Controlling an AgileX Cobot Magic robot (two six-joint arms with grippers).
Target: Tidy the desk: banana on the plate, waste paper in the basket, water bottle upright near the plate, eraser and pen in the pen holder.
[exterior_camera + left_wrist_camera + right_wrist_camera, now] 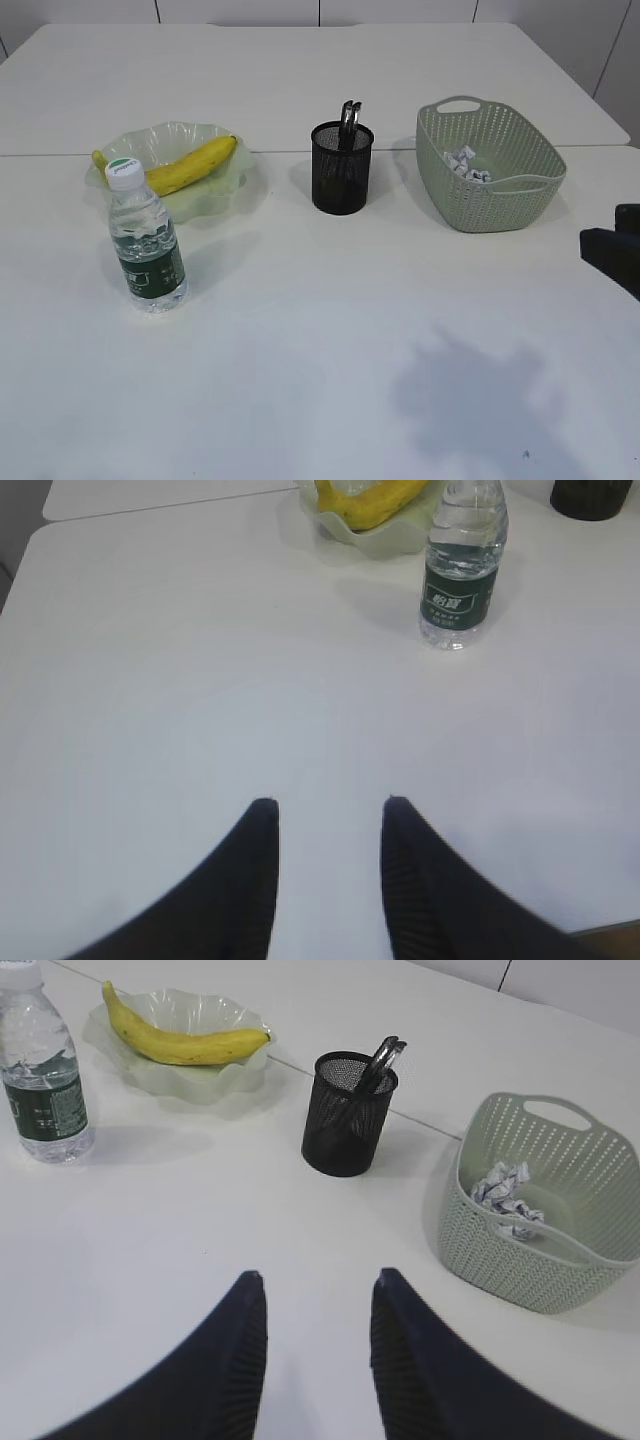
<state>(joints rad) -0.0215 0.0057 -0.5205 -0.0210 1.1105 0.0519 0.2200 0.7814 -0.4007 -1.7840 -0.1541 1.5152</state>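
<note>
Both held well above the bare near surface [300, 380], left gripper [325, 805] and right gripper [315, 1278] with jaws apart, empty. Seen from exterior high and right wrist: crumpled paper [508, 1195] clear inside basket [530, 1260].

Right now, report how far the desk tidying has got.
Done: the banana lies on the plate, crumpled waste paper sits in the basket, the water bottle stands upright beside the plate, and the pen is in the pen holder. Nothing in hand: the left gripper and right gripper are open and empty. The eraser isn't visible; possibly inside the holder.
</note>
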